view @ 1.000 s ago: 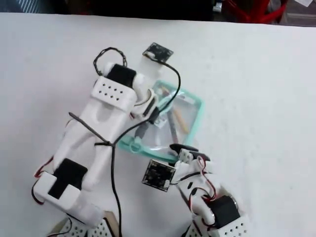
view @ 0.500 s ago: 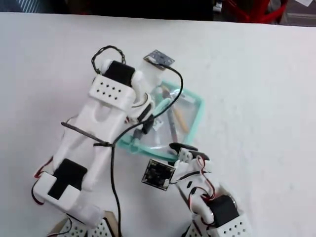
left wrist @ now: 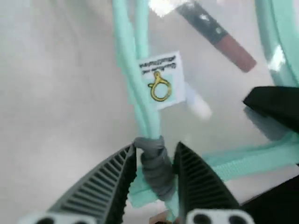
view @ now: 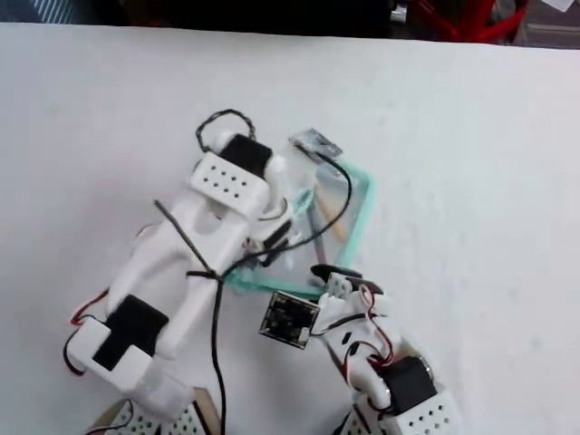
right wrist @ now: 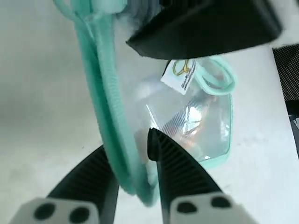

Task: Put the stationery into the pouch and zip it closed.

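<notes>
The clear pouch (view: pixel 361 201) with mint-green trim lies mid-table, with pens (view: pixel 328 220) inside it. My left gripper (view: pixel 279 237) is over the pouch's near-left edge. The left wrist view has it (left wrist: pixel 156 150) shut on the grey zipper pull (left wrist: pixel 158 169), beside a mint loop strap with a white tag (left wrist: pixel 160 80). A dark pen (left wrist: pixel 216 33) lies behind the clear wall. My right gripper (view: pixel 328 274) sits at the pouch's near edge. Seen from its own wrist, it (right wrist: pixel 128 150) pinches the mint trim (right wrist: pixel 114 140), with the pouch body (right wrist: pixel 201 121) beyond.
The white table (view: pixel 471 181) has free room to the right and far left. Dark objects and a red frame (view: pixel 462 18) line the far edge. The two arms stand close together at the pouch's near side, with loose black cable (view: pixel 216 308) along the left arm.
My left arm has swung right and nearer with the zipper pull in its grip, and the pouch has stayed nearly where it was. The right gripper has kept its hold.
</notes>
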You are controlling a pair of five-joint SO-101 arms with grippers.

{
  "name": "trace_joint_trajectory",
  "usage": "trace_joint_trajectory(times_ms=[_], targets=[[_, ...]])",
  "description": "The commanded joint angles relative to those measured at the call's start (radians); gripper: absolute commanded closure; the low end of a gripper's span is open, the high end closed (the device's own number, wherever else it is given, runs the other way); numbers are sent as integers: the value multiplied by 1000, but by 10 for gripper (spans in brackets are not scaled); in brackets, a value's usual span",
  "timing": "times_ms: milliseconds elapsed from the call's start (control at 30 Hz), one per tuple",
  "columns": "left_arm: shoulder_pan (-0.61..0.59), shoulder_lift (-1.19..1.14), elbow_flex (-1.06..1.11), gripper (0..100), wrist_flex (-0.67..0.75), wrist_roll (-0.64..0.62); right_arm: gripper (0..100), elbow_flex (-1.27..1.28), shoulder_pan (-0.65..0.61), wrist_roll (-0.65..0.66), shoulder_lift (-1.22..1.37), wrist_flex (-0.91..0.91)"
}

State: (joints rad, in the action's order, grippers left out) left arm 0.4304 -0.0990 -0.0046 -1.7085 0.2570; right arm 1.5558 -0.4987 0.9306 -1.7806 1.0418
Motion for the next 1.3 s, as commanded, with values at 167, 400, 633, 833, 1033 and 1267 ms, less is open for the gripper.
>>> trace_joint_trajectory(times_ms=[167, 400, 633, 833, 1033, 1267], targets=[[1, 41, -187, 976, -60, 6, 981, -72, 50, -138, -21, -13], [-4, 41, -503, 977, -77, 2, 981, -133, 191, -348, -21, -79], [53, 41, -985, 977, -77, -184, 981, -250, 251, -514, -15, -101], [74, 41, -1290, 977, -77, -213, 981, -376, 263, -586, 8, -82], [28, 33, -1327, 977, -77, -213, 981, -476, 274, -647, 278, -88], [-68, 31, -1260, 977, -75, -213, 981, -537, 317, -733, 522, -111]])
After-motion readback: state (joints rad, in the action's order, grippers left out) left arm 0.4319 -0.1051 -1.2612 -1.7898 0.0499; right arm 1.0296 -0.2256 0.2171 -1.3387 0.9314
